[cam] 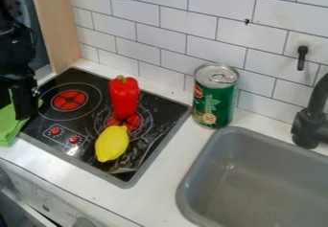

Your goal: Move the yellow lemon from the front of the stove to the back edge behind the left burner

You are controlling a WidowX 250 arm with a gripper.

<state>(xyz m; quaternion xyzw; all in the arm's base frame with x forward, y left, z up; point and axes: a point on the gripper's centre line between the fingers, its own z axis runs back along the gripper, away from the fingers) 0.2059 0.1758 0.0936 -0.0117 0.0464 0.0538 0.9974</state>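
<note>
While a labelled can [215, 99] stands, the end effector [27, 110] hangs near cloth [9, 127].

from where i stood, the robot's arm [16, 46] looked black all over, its upper part made of dark, rounded, bulky shapes with uneven edges. lower down it became more block-like, with faint grey glints along the surface. the gripper [26, 107] was black too, narrow and straight-sided, with a few tiny pale spots near its upper part, too small for me to make out.
</note>
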